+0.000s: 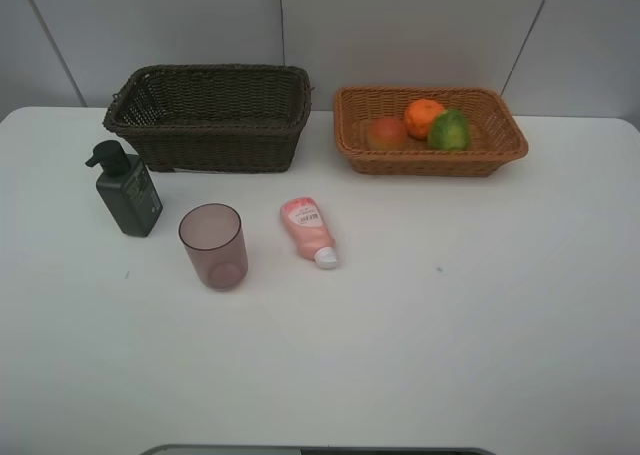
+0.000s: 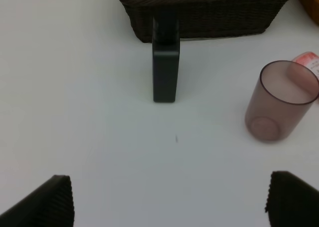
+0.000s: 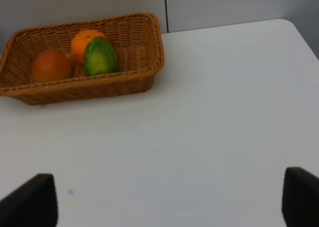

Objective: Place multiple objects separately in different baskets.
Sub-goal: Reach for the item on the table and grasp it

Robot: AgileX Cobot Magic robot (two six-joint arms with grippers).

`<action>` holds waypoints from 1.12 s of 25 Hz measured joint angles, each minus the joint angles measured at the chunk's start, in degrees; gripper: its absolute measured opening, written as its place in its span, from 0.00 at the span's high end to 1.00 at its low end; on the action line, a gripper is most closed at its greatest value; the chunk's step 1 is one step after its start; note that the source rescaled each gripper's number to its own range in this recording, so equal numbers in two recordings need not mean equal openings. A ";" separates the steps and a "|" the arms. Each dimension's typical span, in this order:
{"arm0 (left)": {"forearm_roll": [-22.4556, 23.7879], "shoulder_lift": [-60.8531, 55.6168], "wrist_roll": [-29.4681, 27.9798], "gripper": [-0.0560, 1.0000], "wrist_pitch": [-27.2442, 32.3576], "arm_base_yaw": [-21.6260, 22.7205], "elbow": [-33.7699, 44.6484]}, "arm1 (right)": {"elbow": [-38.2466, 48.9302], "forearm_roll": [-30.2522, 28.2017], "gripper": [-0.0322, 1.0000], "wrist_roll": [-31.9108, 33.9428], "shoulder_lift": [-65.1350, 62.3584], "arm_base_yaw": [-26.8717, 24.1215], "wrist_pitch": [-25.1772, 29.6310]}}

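Observation:
The dark brown basket point(image 1: 210, 115) stands at the back left and looks empty. The light tan basket point(image 1: 430, 130) at the back right holds the orange point(image 1: 423, 115), the peach-like fruit point(image 1: 387, 132) and the green fruit point(image 1: 450, 130). The dark green pump bottle point(image 1: 126, 190), the mauve cup point(image 1: 213, 246) and the pink tube point(image 1: 310, 231) are on the table in front of the dark basket. My left gripper point(image 2: 169, 202) is open, back from the bottle point(image 2: 165, 67) and cup point(image 2: 280, 102). My right gripper point(image 3: 169, 202) is open, back from the tan basket point(image 3: 89, 82). Neither gripper shows in the high view.
The white table point(image 1: 450, 305) spreads wide in front of the objects. A grey wall stands behind the baskets. The table's right edge point(image 3: 304, 37) lies well to the right of the tan basket.

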 joint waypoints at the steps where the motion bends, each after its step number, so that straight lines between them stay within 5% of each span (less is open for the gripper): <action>1: 0.00 0.00 0.00 0.01 0.00 0.00 0.00 | 0.00 0.00 0.00 0.00 0.00 0.00 0.00; 11: 0.00 1.69 0.00 0.01 0.00 0.00 0.00 | 0.00 0.00 0.00 0.05 0.00 0.00 0.00; 28: -0.25 44.44 1.97 0.01 -6.07 0.00 -13.31 | 0.00 -0.11 0.00 0.05 -0.06 0.00 0.00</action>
